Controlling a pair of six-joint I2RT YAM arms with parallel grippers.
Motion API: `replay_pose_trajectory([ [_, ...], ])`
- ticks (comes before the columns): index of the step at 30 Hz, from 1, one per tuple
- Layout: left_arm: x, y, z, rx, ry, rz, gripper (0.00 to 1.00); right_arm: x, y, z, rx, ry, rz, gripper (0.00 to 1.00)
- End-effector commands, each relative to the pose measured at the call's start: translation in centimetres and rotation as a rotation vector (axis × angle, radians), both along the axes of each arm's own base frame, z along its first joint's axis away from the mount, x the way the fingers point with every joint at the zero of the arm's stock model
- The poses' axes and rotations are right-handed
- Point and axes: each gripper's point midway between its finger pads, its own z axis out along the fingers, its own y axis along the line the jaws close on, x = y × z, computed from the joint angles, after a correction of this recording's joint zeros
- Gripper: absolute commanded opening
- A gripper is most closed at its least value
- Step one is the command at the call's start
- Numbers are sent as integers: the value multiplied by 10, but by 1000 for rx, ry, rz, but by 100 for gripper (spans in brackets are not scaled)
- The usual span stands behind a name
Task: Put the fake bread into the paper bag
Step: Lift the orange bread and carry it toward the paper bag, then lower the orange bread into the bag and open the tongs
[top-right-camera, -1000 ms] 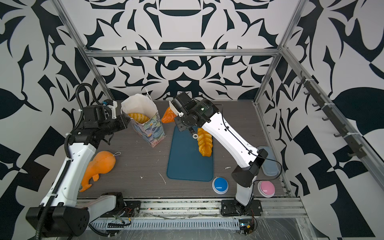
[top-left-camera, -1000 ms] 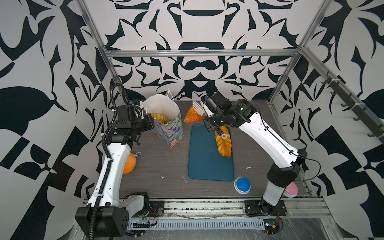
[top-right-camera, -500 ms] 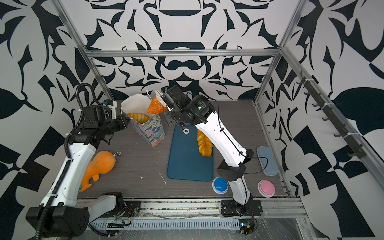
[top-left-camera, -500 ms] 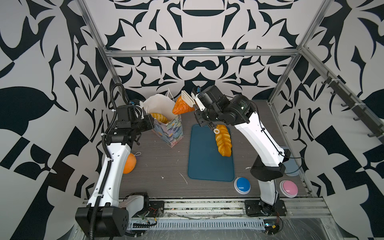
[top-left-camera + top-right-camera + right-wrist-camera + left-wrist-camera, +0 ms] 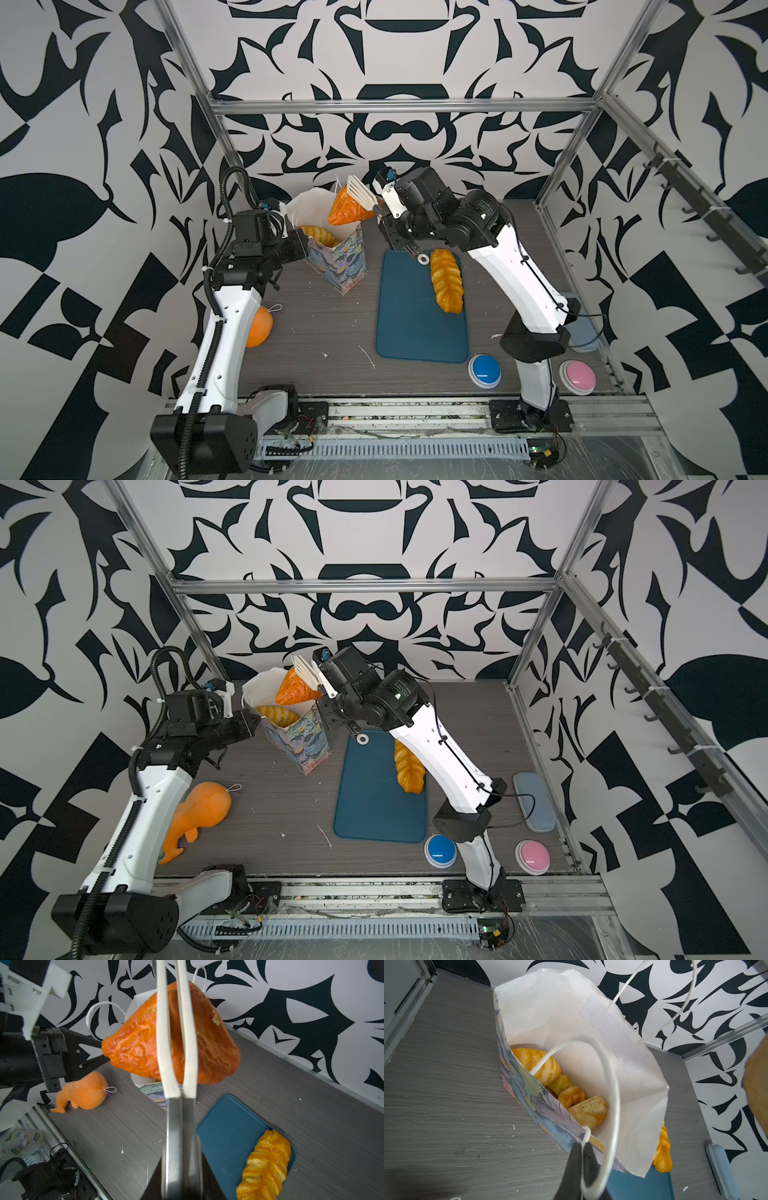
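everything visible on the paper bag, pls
The paper bag is tall, pastel leafy print with orange spots outside, plain white inside, with two thin white string handles. It stands open-mouthed on the grey table, beside the blue mat. The left tool is shut on its near rim at a handle's root. Several golden pastries lie inside. A dark orange triangle pastry, held in tongs, hangs over its mouth; contact unclear.

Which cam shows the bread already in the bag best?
Left wrist: looks into the bag, several pastries visible. Both top views show one piece. Right wrist: tongs and triangle hide the opening.
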Motion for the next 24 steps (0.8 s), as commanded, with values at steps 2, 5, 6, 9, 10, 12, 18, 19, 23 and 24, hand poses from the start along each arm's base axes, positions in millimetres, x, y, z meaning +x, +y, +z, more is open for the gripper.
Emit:
replay_pose_trajectory([
  [2, -3, 0, -4, -2, 17, 0, 0, 5, 27, 29, 139, -81, 60, 24],
  [5, -2, 1, -5, -3, 17, 1, 0, 3, 37, 31, 172, -73, 95, 24],
  [6, -2, 1, -6, -2, 21, 1, 0, 3, 40, 32, 183, -72, 105, 24],
  [9, -2, 1, -5, -1, 19, 4, 0, 4, 47, 33, 204, -71, 124, 24],
  [10, -2, 1, -6, -1, 21, 3, 0, 3, 49, 33, 209, -69, 128, 24],
  [12, -2, 2, -6, 0, 21, 6, 0, 5, 52, 30, 214, -63, 134, 24],
  [18, -2, 2, -6, 0, 21, 6, 0, 19, 55, 16, 209, -34, 115, 24],
  [19, -2, 2, -6, 2, 19, 5, 0, 22, 55, 16, 213, -32, 113, 24],
  [23, -2, 2, -5, 3, 18, 7, 0, 34, 55, -3, 212, 16, 103, 24],
  [24, -2, 2, -6, 3, 20, 7, 0, 36, 55, -6, 209, 24, 102, 24],
])
